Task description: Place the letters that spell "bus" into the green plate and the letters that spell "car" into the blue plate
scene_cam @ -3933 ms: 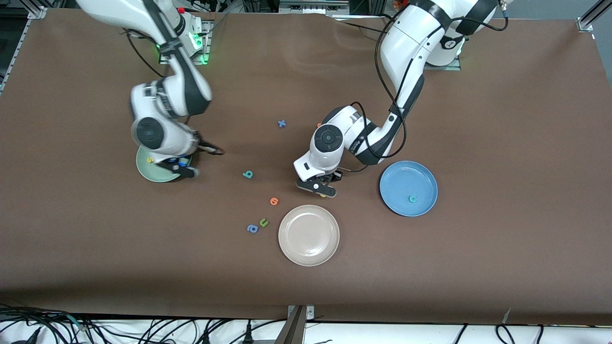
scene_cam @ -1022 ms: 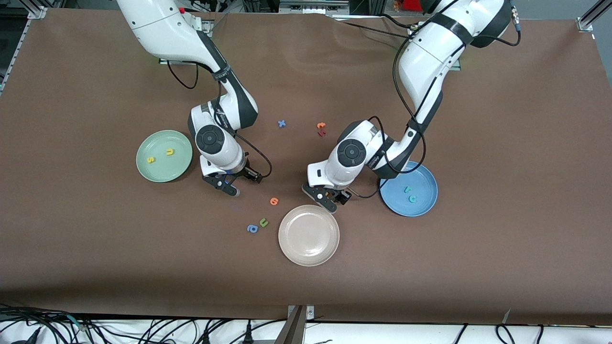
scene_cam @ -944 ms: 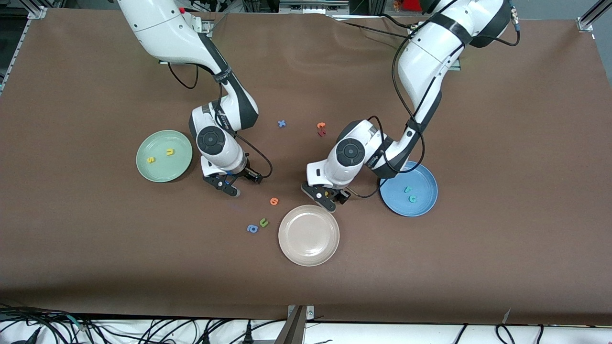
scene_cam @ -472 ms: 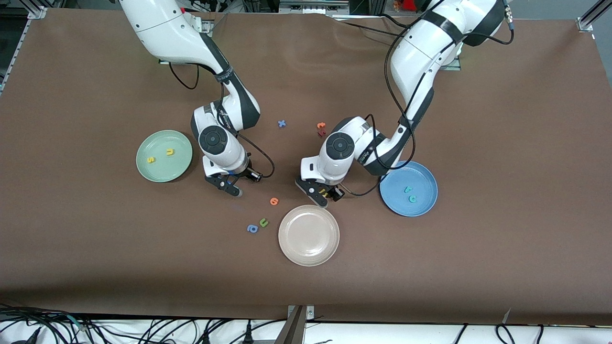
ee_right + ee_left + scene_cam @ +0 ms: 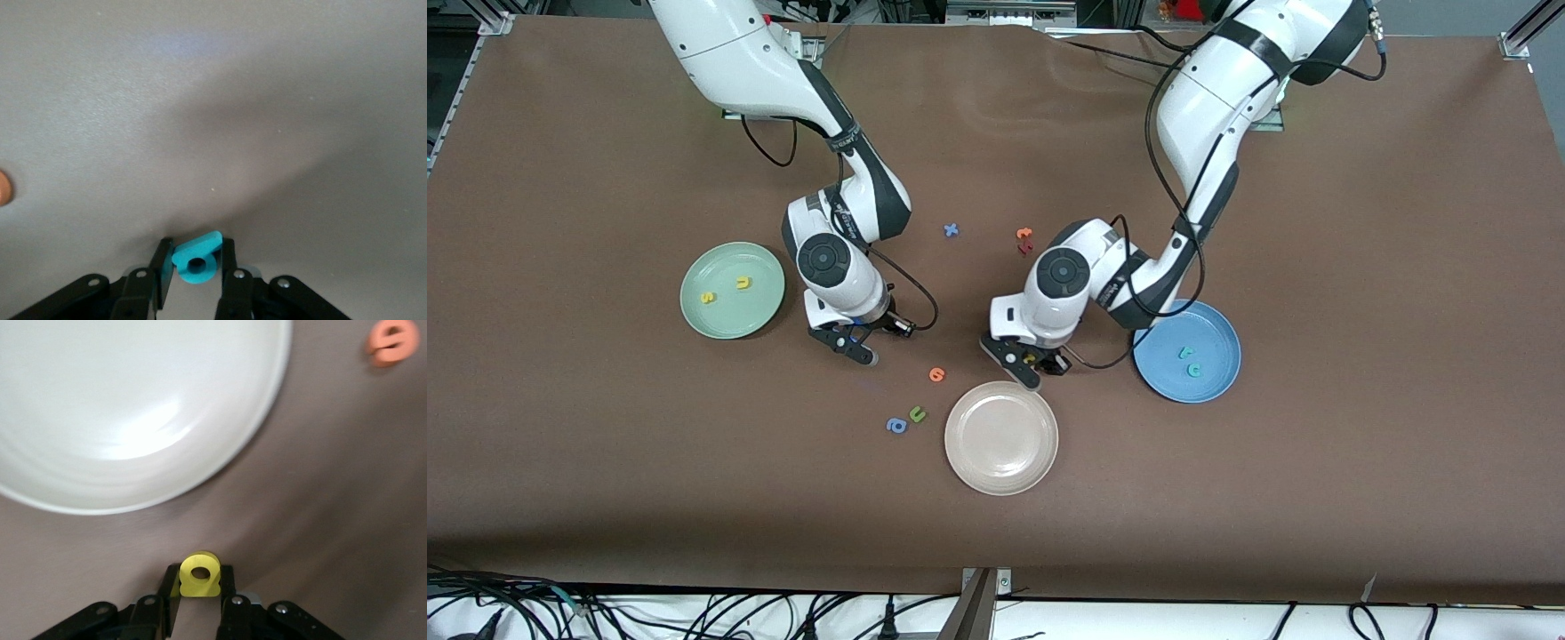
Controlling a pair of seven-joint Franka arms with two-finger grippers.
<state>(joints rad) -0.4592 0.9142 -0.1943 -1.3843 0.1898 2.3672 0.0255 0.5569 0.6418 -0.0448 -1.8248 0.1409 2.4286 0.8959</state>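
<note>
Right arm reaches down from its base, wrist bent low over the table between the green plate [image 5: 732, 291] and the orange letter [image 5: 936, 374]. Right gripper [image 5: 857, 346] clamped on the teal "b" [image 5: 197, 258], fingers [image 5: 162, 270] tight on both sides. Left arm folds down too, left gripper [image 5: 1030, 363] low over bare table just beside the beige plate [image 5: 1001, 437] rim, pinching the yellow "a" [image 5: 199, 574] between narrow fingers [image 5: 227, 587].

Green plate at the right arm's end holds the yellow "s" [image 5: 706, 298] and yellow "u" [image 5: 742, 283], apart from each other. Blue plate [image 5: 1187, 350] at the left arm's end holds the teal "c" [image 5: 1195, 369] and teal "r" [image 5: 1185, 353], close together.

Loose on the table: orange letter, green "u" [image 5: 917, 413] touching or just beside the blue "a" [image 5: 895, 426], nearer the camera. A blue cross-shaped letter [image 5: 951, 230] and small orange-red pieces [image 5: 1024, 239] lie farther from the camera, between the two arms. Nothing stands between either gripper and its plate.
</note>
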